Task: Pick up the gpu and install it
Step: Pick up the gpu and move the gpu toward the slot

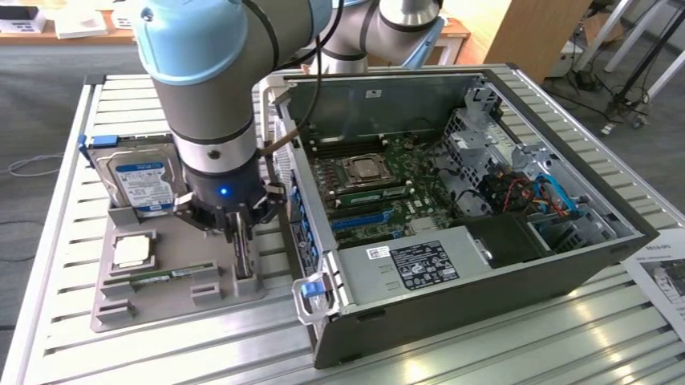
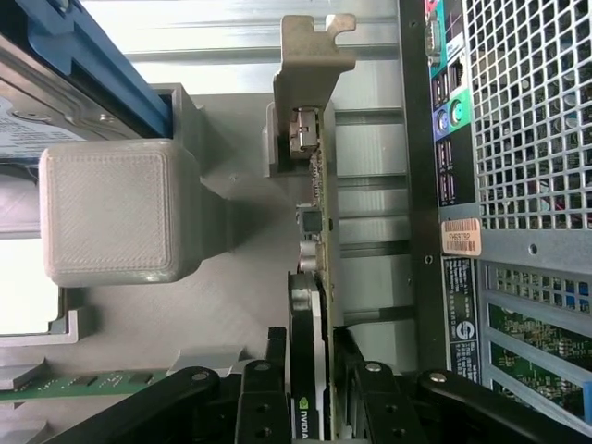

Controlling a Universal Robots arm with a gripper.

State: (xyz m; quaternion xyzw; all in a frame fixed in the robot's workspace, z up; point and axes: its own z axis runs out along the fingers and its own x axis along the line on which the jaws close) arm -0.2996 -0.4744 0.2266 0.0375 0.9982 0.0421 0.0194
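Risk check at the grasp: gripper point(image 1: 237, 228) is down over the gpu point(image 1: 244, 261), which stands on edge in its slot of the grey holder tray point(image 1: 118, 309) on the bench point(image 1: 192, 353), just beside the PC case point(image 1: 450, 313) on the exterior view's left.

In the wrist view the fingers point(image 2: 259, 393) sit either side of the card point(image 2: 314, 213), closed on it. We judge the card is clamped now.

What could go wrong:
- One pad may press harder than the other and tip the card in its slot.
- The grip sits at the end away from the bracket point(image 2: 310, 65), so the bracket end may sag or snag on the holder.
- The case wall is close, so any swing may clip it.
- The shroud face looks smooth, so the card may slip if the clamp is light.
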